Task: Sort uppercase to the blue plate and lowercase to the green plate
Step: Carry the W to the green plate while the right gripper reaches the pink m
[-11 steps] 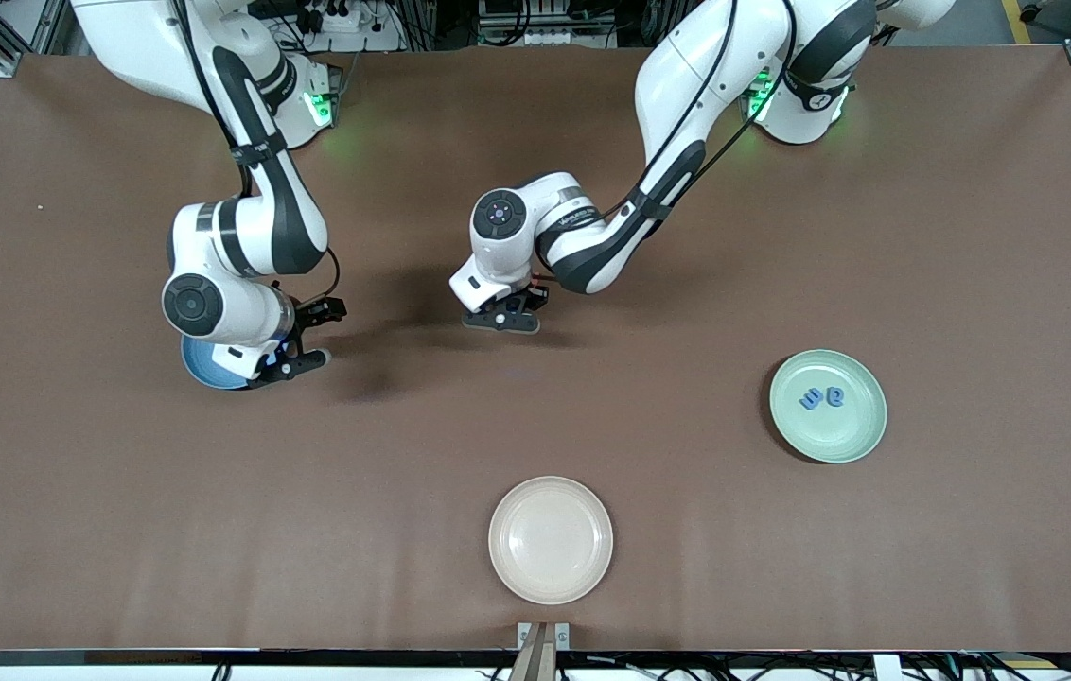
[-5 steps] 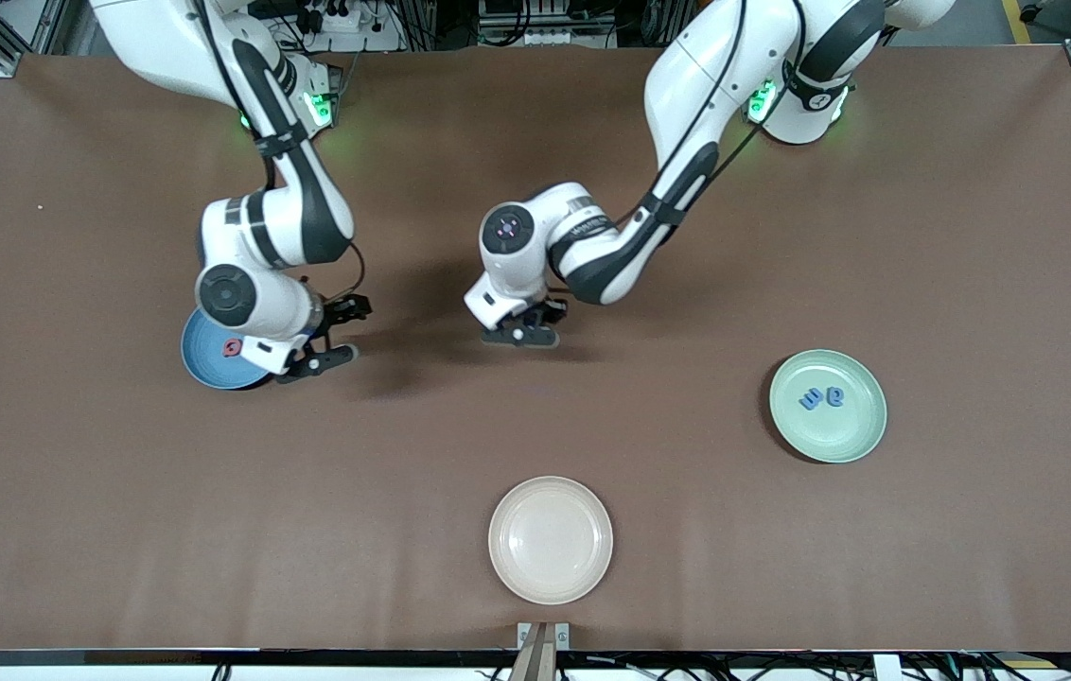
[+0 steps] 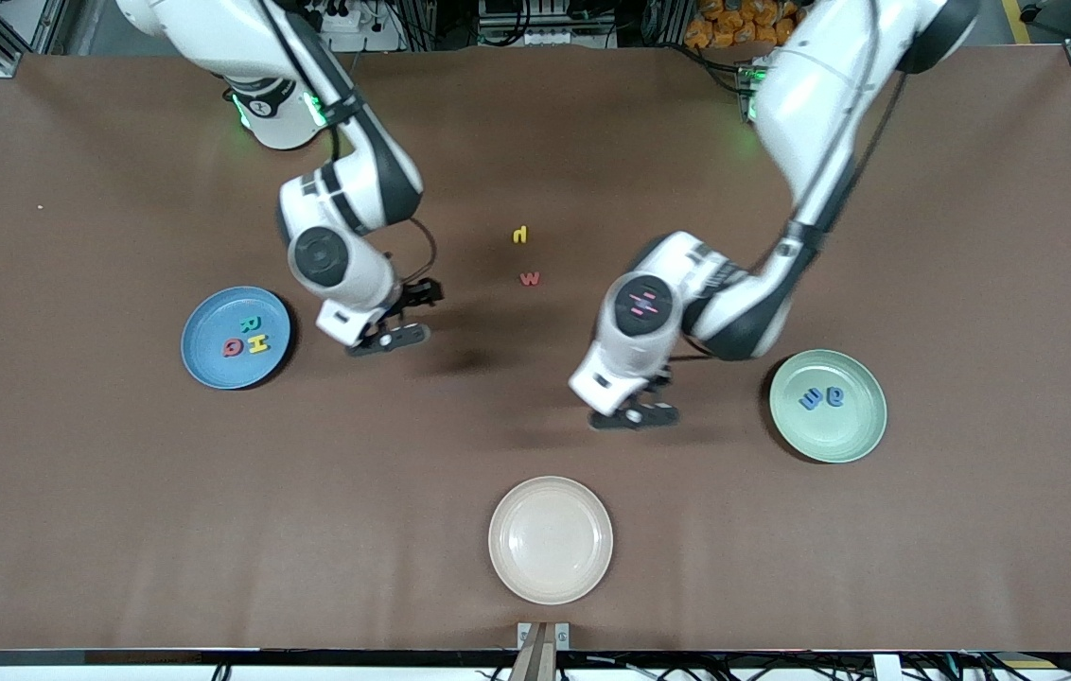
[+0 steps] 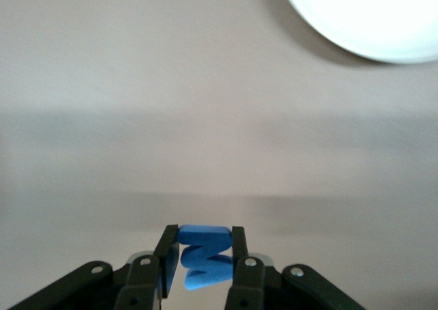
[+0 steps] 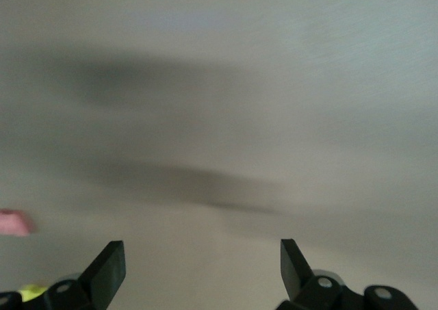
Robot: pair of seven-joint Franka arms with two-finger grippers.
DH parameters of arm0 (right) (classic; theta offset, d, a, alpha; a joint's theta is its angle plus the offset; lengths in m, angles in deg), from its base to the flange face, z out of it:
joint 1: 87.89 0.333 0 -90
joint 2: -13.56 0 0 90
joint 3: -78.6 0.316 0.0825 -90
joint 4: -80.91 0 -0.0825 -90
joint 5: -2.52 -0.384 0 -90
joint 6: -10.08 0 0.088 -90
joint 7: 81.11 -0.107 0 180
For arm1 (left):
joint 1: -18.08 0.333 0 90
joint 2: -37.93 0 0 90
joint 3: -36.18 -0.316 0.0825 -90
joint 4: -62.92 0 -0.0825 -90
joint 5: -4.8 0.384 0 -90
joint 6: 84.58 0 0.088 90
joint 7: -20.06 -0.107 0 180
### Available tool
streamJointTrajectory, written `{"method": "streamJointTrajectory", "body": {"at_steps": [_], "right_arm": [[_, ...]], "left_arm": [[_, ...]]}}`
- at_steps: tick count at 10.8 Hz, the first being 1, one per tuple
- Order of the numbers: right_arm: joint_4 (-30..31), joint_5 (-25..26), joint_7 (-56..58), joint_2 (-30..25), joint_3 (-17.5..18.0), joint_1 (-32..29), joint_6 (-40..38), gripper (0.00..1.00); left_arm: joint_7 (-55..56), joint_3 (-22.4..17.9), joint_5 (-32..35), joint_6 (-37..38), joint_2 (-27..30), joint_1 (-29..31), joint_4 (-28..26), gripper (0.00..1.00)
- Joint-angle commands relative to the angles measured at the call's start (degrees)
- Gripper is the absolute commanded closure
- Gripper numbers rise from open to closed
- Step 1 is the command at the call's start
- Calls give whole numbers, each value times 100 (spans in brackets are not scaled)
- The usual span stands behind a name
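Observation:
The blue plate (image 3: 204, 364) lies toward the right arm's end and holds three uppercase letters: a teal R (image 3: 252, 323), a yellow H (image 3: 257, 344) and a red G (image 3: 232, 348). The green plate (image 3: 843, 440) holds two blue lowercase letters (image 3: 822, 399). My left gripper (image 3: 638, 413) (image 4: 200, 238) hangs over the table beside the green plate, shut on a blue lowercase letter (image 4: 205, 259). My right gripper (image 3: 389, 331) (image 5: 202, 255) is open and empty beside the blue plate. A small yellow lowercase letter (image 3: 520, 234) and a red uppercase letter (image 3: 530, 278) lie on the table mid-way.
A cream-white plate (image 3: 550, 539) (image 4: 369, 16) sits nearest the front camera, with nothing on it. In the right wrist view the red letter (image 5: 14, 222) and the yellow letter (image 5: 27, 293) show at the edge. Brown cloth covers the table.
The left arm has carried the blue letter from the table's middle toward the green plate. The right arm has swung off the blue plate toward the middle, uncovering its letters.

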Motion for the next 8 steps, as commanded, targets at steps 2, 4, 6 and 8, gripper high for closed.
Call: {"method": "streamJointTrajectory", "body": {"at_steps": [2, 4, 6, 8], "right_arm": [[56, 26, -1496, 122, 570, 330, 668, 0], [56, 114, -2202, 315, 729, 674, 1282, 0], [-5, 603, -2834, 483, 729, 1086, 1619, 0], [-94, 1980, -3869, 597, 755, 1132, 1619, 0]], "left_arm": [[-2015, 55, -120, 905, 357, 1057, -200, 100], [-2494, 46, 11, 890, 550, 1577, -699, 100], [-3012, -15, 21, 838, 648, 1876, -982, 100], [-3268, 54, 12, -97, 682, 2525, -1743, 100]]}}
